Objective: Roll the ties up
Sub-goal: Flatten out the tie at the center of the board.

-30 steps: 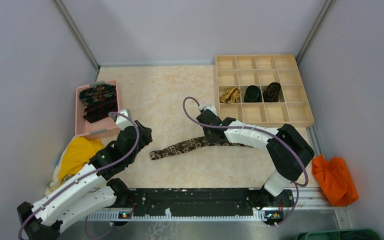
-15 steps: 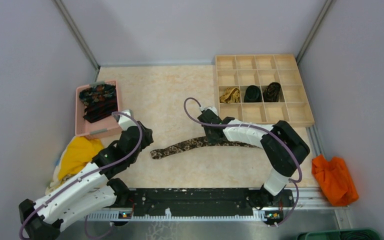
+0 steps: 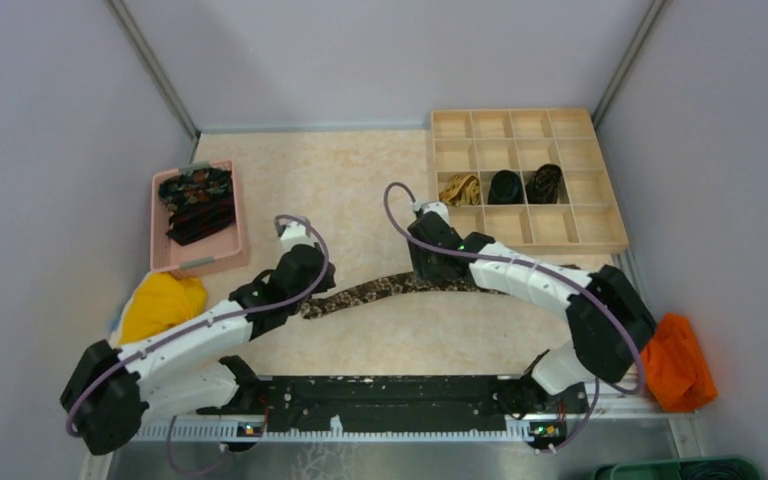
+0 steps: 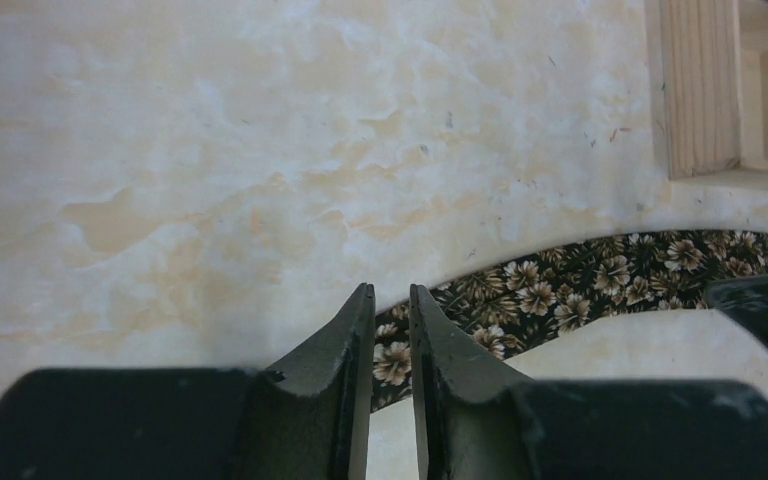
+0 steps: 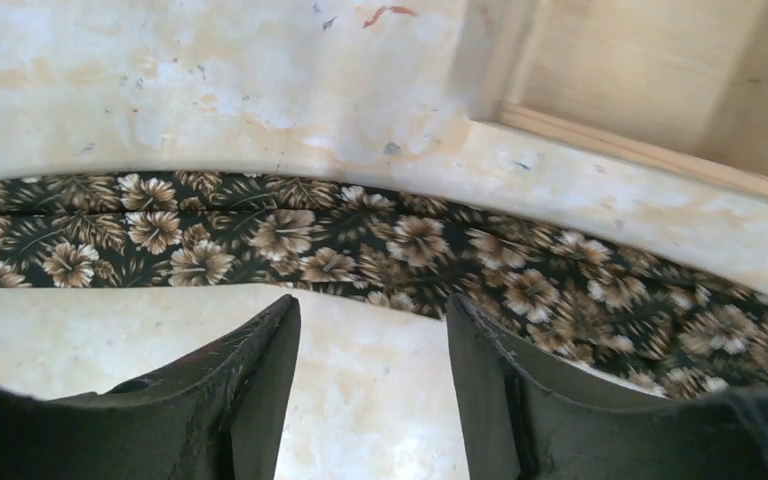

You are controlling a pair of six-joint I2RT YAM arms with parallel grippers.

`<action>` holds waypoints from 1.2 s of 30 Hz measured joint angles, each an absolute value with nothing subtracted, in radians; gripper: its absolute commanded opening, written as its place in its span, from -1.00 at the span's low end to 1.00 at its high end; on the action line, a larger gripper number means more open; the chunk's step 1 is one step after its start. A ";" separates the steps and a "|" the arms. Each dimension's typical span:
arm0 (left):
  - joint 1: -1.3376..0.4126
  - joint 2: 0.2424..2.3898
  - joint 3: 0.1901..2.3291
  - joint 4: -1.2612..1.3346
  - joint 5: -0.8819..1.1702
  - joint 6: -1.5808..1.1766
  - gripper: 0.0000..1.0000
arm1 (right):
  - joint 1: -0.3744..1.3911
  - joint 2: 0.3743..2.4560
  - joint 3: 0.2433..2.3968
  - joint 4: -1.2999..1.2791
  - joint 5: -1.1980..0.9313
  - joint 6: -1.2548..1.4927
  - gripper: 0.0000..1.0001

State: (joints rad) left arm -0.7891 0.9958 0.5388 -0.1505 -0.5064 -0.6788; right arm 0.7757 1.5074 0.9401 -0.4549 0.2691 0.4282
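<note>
Change: left arm has swung in to the left end of the tie (image 3: 380,290).
Tie: flat on table (image 3: 360,190), centre-front; long axis left–right, faintly arched, far end running under right arm.
Left gripper (image 4: 390,300): over that left end, thin slit between fingers (hold on cloth: cannot tell).
Right gripper (image 5: 372,320): spread wide, empty; tie crosswise just beyond tips.
Judgement: left arm nearer the end where rolling starts.

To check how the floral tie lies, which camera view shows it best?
Top external: the floral tie shows there along most of its curved length. Each wrist view shows only a short stretch, close enough to see the print.
</note>
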 measured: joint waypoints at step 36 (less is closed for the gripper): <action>-0.788 1.395 0.442 0.245 -0.197 -0.748 -0.75 | 0.174 1.499 0.793 -0.640 0.343 0.585 -0.91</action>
State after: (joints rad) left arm -0.7883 1.3952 0.4419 0.2447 -0.1967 -0.7479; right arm 0.1741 1.4990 0.7925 -0.6399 0.3431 0.5854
